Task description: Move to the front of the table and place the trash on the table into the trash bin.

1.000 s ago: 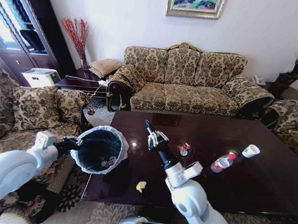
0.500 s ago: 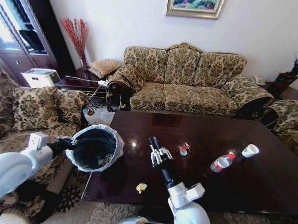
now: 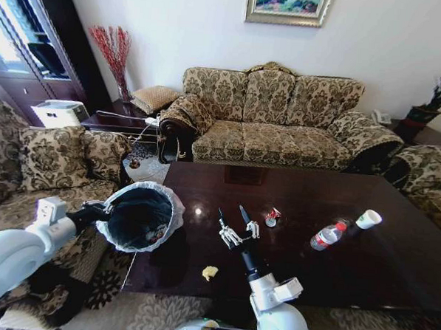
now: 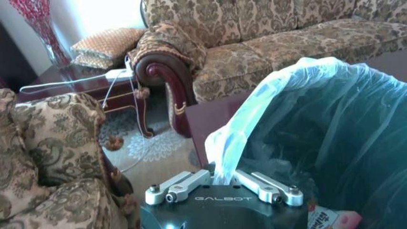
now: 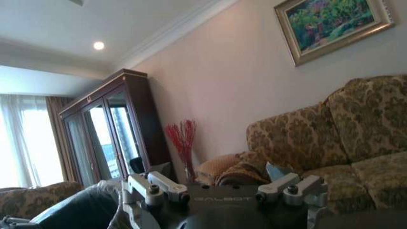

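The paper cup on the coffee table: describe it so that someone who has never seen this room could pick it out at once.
Start at the large dark glossy table in front of the patterned sofa. Go to its right-hand side. There a small white paper cup stands just past a clear bottle standing upright; it is the only plain white item among the litter.

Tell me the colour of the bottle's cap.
Red, on the bottle; clearest in the head view.

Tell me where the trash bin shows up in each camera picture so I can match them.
Head view: the trash bin sits left of the table, its rim held by the left gripper.
Left wrist view: the bin's white liner and dark inside fill the right side, above the gripper.
Right wrist view: I cannot tell.
Shared landmark: the patterned sofa.
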`<state>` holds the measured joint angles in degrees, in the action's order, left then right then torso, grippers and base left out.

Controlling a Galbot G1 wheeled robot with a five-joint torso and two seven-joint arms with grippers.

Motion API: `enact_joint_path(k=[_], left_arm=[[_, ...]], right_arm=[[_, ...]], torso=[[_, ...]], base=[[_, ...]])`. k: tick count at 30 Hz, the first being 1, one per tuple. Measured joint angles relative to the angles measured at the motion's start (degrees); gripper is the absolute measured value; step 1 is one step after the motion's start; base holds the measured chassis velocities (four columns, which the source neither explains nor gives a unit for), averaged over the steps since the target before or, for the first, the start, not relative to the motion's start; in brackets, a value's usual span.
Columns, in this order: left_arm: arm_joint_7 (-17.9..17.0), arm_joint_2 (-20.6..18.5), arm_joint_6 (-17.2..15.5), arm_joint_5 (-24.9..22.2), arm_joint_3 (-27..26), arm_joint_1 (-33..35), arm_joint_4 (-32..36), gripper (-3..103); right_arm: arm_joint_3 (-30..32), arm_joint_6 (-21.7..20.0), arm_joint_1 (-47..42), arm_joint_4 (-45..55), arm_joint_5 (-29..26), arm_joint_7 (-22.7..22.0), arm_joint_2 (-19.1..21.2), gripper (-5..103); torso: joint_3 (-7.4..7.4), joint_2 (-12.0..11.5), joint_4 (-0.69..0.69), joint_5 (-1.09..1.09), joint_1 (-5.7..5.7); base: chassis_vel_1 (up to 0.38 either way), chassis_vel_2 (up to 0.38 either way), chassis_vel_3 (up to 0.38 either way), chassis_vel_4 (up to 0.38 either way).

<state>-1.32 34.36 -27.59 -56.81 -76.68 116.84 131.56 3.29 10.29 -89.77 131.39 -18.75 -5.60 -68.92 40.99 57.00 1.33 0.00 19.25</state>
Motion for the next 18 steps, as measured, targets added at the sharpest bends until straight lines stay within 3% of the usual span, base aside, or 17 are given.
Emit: enact_joint_path(k=[11,18], left_arm=[[0.2,0.2,0.0,0.2,0.2,-0.5,-0.2,0],[0.3,0.5,0.3,0.7,0.7,-1.1,-0.1,0]], right_arm=[[-0.9,0.4,-1.9,-5.8,2.2,-1.7,-0.6,100],[-0.9,-1.2,0.9,-15.7,4.8,-3.9,-2.8,100]], torso=[[-0.04,0.0,0.03,0.0,-0.09],[0.01,0.0,-0.01,-0.01,-0.02]], base=[[0.223,-0.238,-0.226,0.226],[0.048,-0.037,-0.045,0.041]])
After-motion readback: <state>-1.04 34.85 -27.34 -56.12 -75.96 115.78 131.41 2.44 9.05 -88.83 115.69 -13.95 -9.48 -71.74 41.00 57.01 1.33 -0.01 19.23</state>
